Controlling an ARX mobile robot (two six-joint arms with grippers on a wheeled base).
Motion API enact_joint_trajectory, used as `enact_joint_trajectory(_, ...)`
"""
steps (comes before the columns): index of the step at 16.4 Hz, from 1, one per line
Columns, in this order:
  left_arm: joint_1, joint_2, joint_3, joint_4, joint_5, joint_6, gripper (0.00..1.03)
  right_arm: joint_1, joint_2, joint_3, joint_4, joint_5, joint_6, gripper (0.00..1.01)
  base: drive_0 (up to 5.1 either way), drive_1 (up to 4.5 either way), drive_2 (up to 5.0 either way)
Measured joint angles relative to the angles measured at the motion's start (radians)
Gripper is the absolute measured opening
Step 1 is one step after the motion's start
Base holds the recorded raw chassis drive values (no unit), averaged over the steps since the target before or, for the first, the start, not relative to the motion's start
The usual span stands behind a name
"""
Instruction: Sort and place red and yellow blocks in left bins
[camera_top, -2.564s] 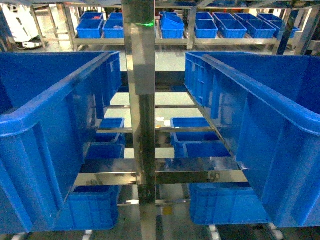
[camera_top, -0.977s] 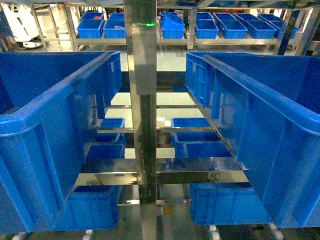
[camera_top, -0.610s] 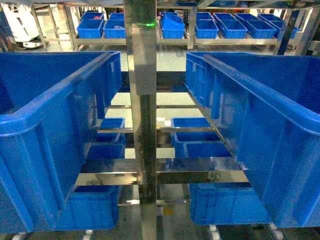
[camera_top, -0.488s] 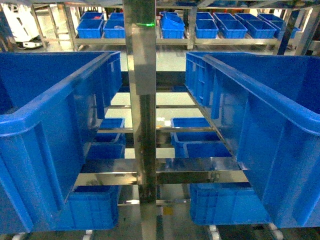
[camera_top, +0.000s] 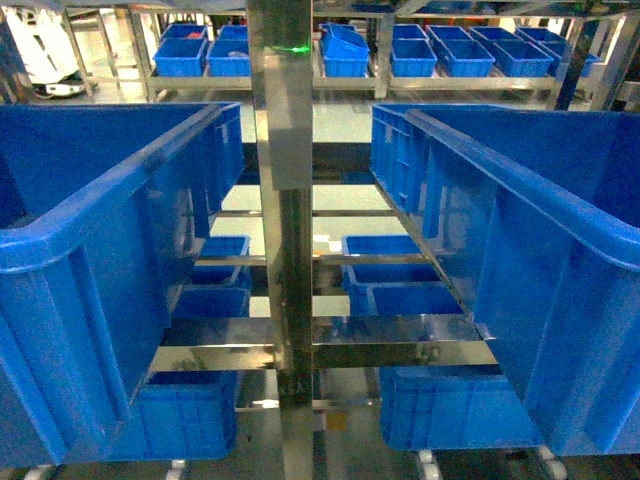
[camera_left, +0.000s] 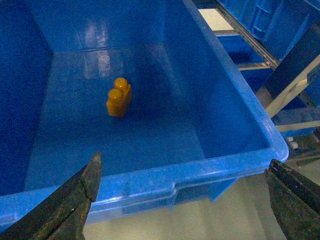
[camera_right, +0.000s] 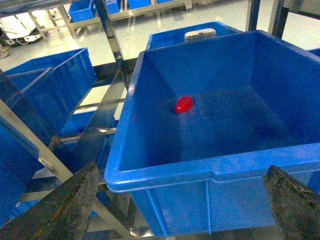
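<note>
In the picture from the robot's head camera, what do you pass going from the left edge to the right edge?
Large left blue bin → steel rack post → large right blue bin.

One orange-yellow brick (camera_left: 119, 97) with two studs sits in one large blue bin (camera_left: 235, 95); one red block (camera_right: 183, 104) lies in a second (camera_right: 150, 170).

We find almost no change in the head view: the two large blue bins (camera_top: 90, 250) and the steel rack post (camera_top: 285, 200) shift only by a tiny amount, toward 3 o'clock.
</note>
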Motion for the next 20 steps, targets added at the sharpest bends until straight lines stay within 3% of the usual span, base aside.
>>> enact_joint_trajectory(1,-0.004,-0.014,-0.025,0.088,-0.016,-0.006,0.96,0.001,-0.019,-0.045,0.136,0.033,-0.033,0.93,0.0,0.0,0.0)
enact_joint_trajectory(2,-0.024,-0.095,-0.154,0.357,-0.079,-0.048,0.85,-0.007,-0.072,-0.119,0.263,0.048,-0.103,0.82,0.0,0.0,0.0)
enact_joint_trajectory(3,-0.041,-0.167,-0.268,0.51,-0.105,-0.073,0.76,-0.027,-0.108,-0.179,0.326,0.043,-0.15,0.73,0.0,0.0,0.0)
enact_joint_trajectory(5,-0.069,-0.231,-0.394,0.691,-0.126,-0.096,0.6,-0.06,-0.135,-0.242,0.36,0.021,-0.2,0.56,0.0,0.0,0.0)
enact_joint_trajectory(7,-0.096,-0.274,-0.475,0.772,-0.152,-0.107,0.38,-0.097,-0.181,-0.303,0.367,-0.031,-0.225,0.34,0.0,0.0,0.0)
enact_joint_trajectory(8,-0.124,-0.294,-0.513,0.773,-0.197,-0.113,0.29,-0.161,-0.201,-0.325,0.369,-0.098,-0.233,0.25,0.0,0.0,0.0)
enact_joint_trajectory(9,-0.188,-0.317,-0.549,0.776,-0.25,-0.115,0.18,-0.204,-0.221,-0.343,0.374,-0.106,-0.236,0.14,0.0,0.0,0.0)
enact_joint_trajectory(10,-0.207,-0.342,-0.579,0.785,-0.248,-0.114,0.06,-0.202,-0.243,-0.365,0.375,-0.121,-0.241,0.01,0.0,0.0,0.0)
enact_joint_trajectory(11,-0.202,-0.366,-0.6,0.789,-0.261,-0.117,0.02,-0.194,-0.262,-0.386,0.376,-0.122,-0.243,0.02,0.0,0.0,0.0)
enact_joint_trajectory(19,-0.2,-0.507,-0.716,0.763,-0.259,-0.117,0.02,-0.196,-0.375,-0.467,0.34,-0.123,-0.244,0.02,0.0,0.0,0.0)
enact_joint_trajectory(20,-0.2,-0.519,-0.724,0.757,-0.259,-0.117,0.02,-0.196,-0.433,-0.465,0.251,-0.123,-0.244,0.02,0.0,0.0,0.0)
